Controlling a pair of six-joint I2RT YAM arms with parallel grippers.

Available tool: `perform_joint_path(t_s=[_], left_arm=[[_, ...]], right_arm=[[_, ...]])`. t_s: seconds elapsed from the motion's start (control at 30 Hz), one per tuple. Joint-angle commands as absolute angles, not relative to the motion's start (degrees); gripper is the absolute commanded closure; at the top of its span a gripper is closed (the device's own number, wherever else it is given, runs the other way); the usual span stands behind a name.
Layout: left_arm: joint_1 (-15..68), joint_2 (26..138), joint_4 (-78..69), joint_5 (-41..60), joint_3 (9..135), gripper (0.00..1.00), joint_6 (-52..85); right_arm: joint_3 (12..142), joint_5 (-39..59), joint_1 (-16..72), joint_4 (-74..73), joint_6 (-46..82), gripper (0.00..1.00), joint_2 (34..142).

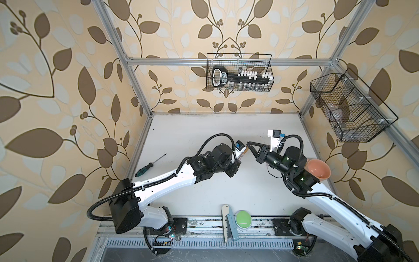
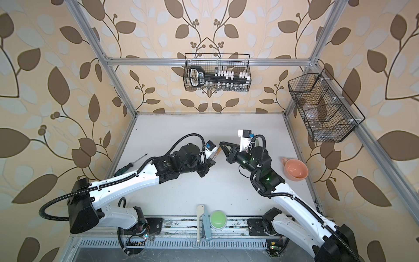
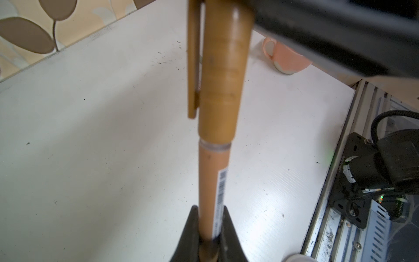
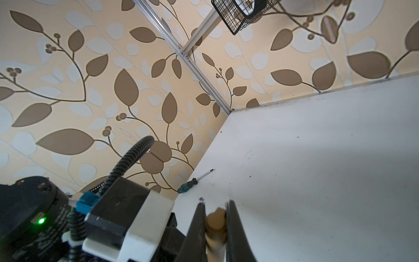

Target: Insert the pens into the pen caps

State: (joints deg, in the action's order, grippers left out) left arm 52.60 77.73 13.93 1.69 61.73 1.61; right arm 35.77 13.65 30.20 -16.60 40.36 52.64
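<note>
Fingers: left gripper (image 3: pixel 209 213) pinches the long tan-brown plastic pen (image 3: pixel 209 179); right gripper (image 4: pixel 215 207) pinches its short brown plastic cap (image 3: pixel 224 79).
Where: both are held up over the middle of the flat white table (image 1: pixel 204 127).
Could go wrong: a crooked push might jam the cap, or the pen might slip.
Around: round pink cup (image 2: pixel 294 170) by the table's right edge, green-handled metal screwdriver (image 1: pixel 145 169) by its left edge.
In the way: nothing I can see.

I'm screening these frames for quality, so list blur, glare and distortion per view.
Left wrist view: the brown cap is soft with a glare spot near its closed end; the brown pen sharper. Right wrist view: the right hand and the cap it grips are out of focus, the screwdriver crisper. Both top views: wide-angle stretch splays the frame posts outward; even light.
</note>
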Motion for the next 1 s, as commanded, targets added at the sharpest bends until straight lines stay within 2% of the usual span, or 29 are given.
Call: perform_joint_path(t_s=[0.0, 0.47, 0.63, 0.83, 0.97], left_arm=[[48.5, 75.6, -9.3, -4.6, 69.0, 1.00, 4.3], [43.9, 76.8, -14.7, -4.0, 71.7, 1.00, 5.2], [40.8, 78.2, -19.9, 1.2, 71.8, 1.00, 10.6], [40.6, 79.1, -16.9, 2.9, 71.8, 1.00, 11.4], [40.7, 79.6, -11.3, 9.6, 71.6, 1.00, 11.9]], right_arm=[[31.0, 21.4, 33.5, -4.5, 42.3, 1.00, 54.4], [26.8, 19.5, 39.3, -7.1, 46.0, 1.00, 57.6], [26.3, 18.5, 41.7, -9.3, 47.2, 1.00, 59.9], [28.8, 18.7, 38.9, -7.1, 45.4, 1.00, 57.0], [32.4, 20.8, 35.0, -2.4, 42.5, 1.00, 55.5]])
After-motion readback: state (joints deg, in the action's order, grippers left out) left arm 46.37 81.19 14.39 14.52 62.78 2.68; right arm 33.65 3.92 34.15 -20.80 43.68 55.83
